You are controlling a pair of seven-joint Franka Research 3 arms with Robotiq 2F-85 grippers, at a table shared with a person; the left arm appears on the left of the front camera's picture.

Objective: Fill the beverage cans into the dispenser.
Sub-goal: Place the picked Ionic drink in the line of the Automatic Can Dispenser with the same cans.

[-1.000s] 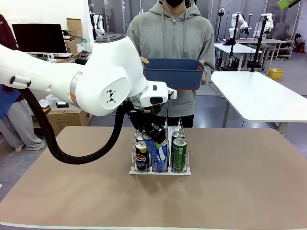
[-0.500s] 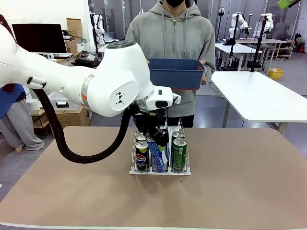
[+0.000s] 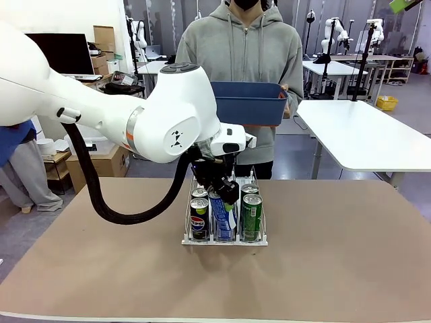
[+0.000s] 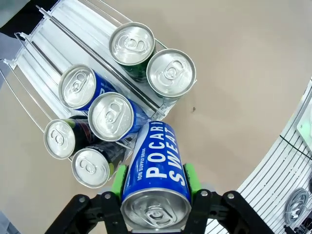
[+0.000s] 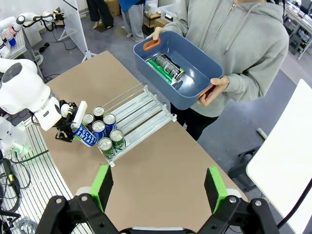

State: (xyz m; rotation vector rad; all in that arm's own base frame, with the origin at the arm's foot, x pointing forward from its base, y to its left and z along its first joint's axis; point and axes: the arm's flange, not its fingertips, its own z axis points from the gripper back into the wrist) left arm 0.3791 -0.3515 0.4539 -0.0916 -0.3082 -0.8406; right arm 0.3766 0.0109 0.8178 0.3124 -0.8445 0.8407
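Observation:
My left gripper point(image 4: 155, 181) is shut on a blue Pocari Sweat can point(image 4: 157, 165), green pads point(image 4: 118, 180) pressing both its sides. In the front view this can point(image 3: 221, 210) hangs tilted over the front of the middle lane of the clear dispenser point(image 3: 225, 240). The rack's front end holds two black Pepsi cans point(image 4: 90, 167), two blue cans point(image 4: 111, 116) and two green cans point(image 4: 170, 73); its rear rails point(image 4: 53, 39) are bare. High above the table, my right gripper point(image 5: 158, 187) stands open with nothing in it.
A person at the far side holds a blue bin point(image 3: 246, 104) in both hands, above and behind the dispenser point(image 5: 141, 109); green and black cans point(image 5: 165, 67) lie inside it. Bare brown tabletop point(image 3: 337, 256) surrounds the rack. A white table point(image 3: 363, 134) stands at the back right.
My left arm's elbow has swung to the right, and the gripper with the blue can has shifted slightly right and down over the rack's front. The person and bin hold still.

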